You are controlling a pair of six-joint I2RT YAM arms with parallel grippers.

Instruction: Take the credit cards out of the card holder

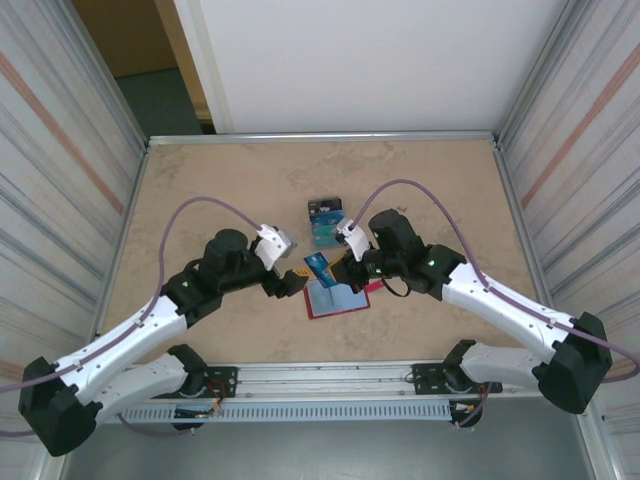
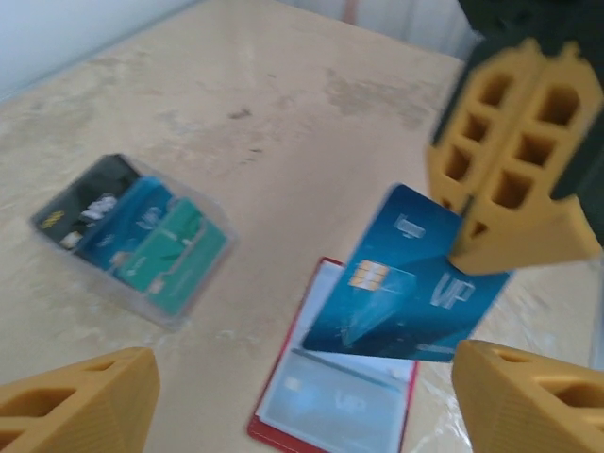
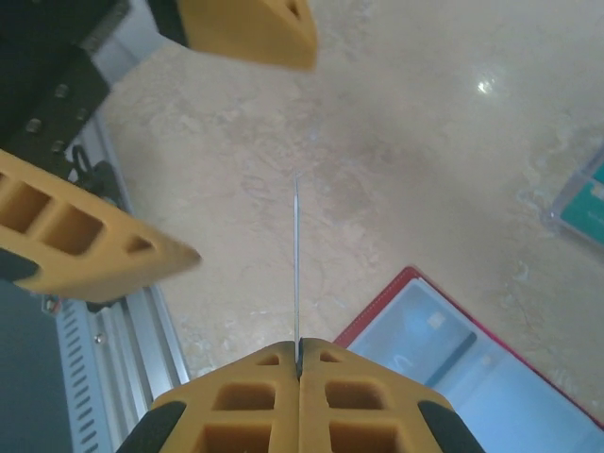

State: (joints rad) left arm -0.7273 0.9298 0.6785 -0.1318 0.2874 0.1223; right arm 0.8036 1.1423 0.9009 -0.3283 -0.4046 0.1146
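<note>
My right tool (image 3: pixel 297 363) clenches one credit card (image 2: pixel 406 283) by its edge, clear of the open card holder (image 2: pixel 330 406); my left tool (image 2: pixel 304 368), released, straddles it, presumably to take it.

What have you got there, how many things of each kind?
Red folding leather-like card holder, lying open: 1
Blue plastic credit card pinched in the right end effector: 1
Dark, blue and teal plastic cards lying together: 3
Total: 5
</note>
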